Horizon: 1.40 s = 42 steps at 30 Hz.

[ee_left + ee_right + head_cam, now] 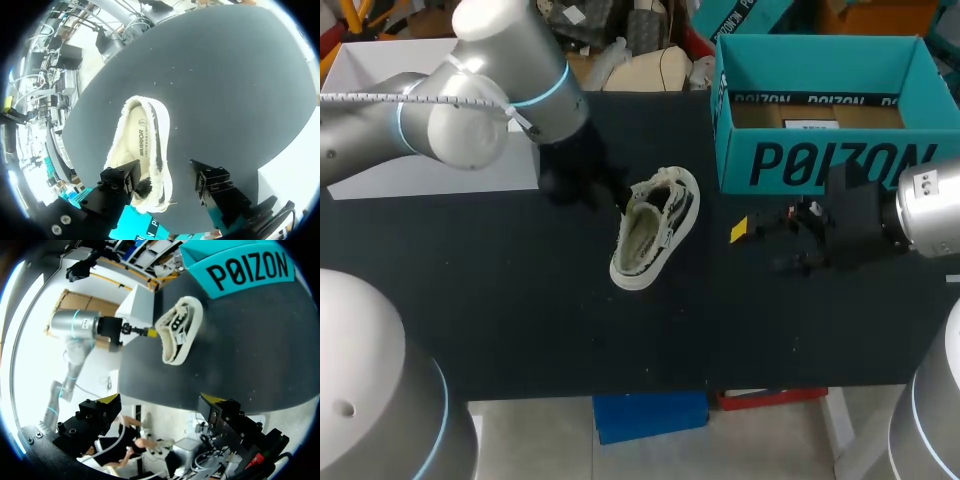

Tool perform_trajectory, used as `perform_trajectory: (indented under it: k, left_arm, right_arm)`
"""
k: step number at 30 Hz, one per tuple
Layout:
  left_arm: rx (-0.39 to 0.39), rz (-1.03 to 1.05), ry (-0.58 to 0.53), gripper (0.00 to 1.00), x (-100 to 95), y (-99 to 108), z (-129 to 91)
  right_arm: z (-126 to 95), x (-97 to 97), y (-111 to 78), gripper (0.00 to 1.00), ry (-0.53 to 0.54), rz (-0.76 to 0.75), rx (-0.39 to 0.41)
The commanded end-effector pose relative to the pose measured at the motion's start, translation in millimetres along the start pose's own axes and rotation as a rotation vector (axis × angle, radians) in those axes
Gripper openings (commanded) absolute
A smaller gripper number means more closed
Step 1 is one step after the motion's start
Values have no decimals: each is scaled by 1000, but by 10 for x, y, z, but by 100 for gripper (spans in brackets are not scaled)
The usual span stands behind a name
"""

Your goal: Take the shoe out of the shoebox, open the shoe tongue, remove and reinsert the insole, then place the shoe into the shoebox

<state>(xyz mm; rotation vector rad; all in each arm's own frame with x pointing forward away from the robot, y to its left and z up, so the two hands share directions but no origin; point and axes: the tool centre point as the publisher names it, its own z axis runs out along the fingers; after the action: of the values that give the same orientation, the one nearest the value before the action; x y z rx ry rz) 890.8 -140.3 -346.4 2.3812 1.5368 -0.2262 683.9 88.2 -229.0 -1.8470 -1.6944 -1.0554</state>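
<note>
Left gripper [165, 175] spread beside white canvas shoe [142, 140], which lies outside teal cardboard shoebox [820, 160], near its front; right gripper [160, 402] spread, empty; shoe likely light, soft; grasp stiffer heel collar.

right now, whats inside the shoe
A pale insole lies inside the shoe, and its printed part shows. The end nearest the left gripper is covered by the upper, so what lies there can't be seen.
</note>
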Motion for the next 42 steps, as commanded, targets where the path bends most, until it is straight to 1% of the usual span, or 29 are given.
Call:
perform_trajectory:
  k: [1, 5, 7, 14, 16, 26, 29, 31, 35, 37, 42]
  left_arm:
    - [21, -2, 26, 61, -72, 151, 33]
    - [25, -2, 32, 55, -55, 226, 94]
    - [33, -6, 35, 52, -15, 266, 152]
    - [67, -27, 32, 58, 55, 286, 338]
    - [75, -28, 32, 56, 70, 299, 392]
    - [105, -28, 27, 53, 40, 317, 585]
    - [110, -28, 25, 52, 35, 342, 597]
    - [105, -25, 21, 50, 23, 349, 524]
    - [93, -25, 27, 50, 42, 339, 412]
    - [93, -28, 30, 50, 86, 343, 440]
    - [117, -28, 36, 49, 75, 246, 553]
  right_arm:
    - [9, 7, 0, 100, -2, 1, 0]
    - [9, 7, 0, 100, -2, 1, 0]
    - [9, 7, 0, 100, -2, 1, 0]
    - [9, 7, 0, 100, -2, 1, 0]
    - [9, 7, 0, 100, -2, 1, 0]
    - [9, 7, 0, 100, -2, 1, 0]
    - [9, 7, 0, 100, -2, 1, 0]
    - [9, 7, 0, 100, -2, 1, 0]
    - [9, 7, 0, 100, -2, 1, 0]
    - [9, 7, 0, 100, -2, 1, 0]
    - [9, 7, 0, 100, -2, 1, 0]
